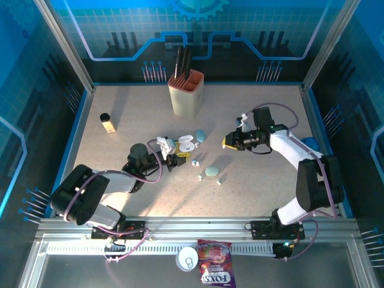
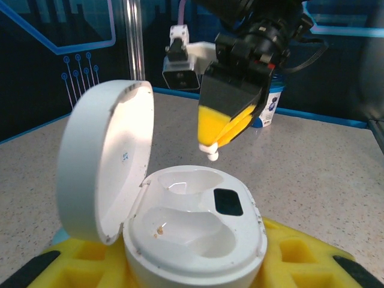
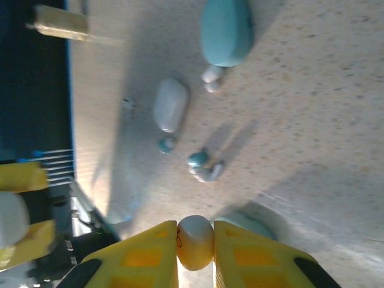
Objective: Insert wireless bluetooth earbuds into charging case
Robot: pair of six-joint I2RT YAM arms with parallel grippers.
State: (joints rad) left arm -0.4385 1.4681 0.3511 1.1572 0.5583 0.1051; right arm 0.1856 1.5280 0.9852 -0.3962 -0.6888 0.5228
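We see the left claw (image 1: 179,155) clamped on the base of the white case (image 2: 192,240). Its lid (image 2: 102,162) is thrown back and stands upright on the left. Both wells are bare and the rim is unobstructed.

The right claw (image 2: 213,144) pinches a white earbud (image 3: 195,241) between its yellow fingertips. From the left wrist we see that earbud hanging above and beyond the case's far rim, apart from it, with free air between.

From above, a teal case (image 1: 200,135) lies just beside the white case, and a second teal case (image 1: 212,171) lies nearer the arms. Loose earbuds (image 1: 201,177) are scattered near that one. The table (image 1: 270,108) is bare along its far right corner. A tan holder (image 1: 186,90) by the far edge and a small bottle (image 1: 108,123) on the left stand well apart from both claws.
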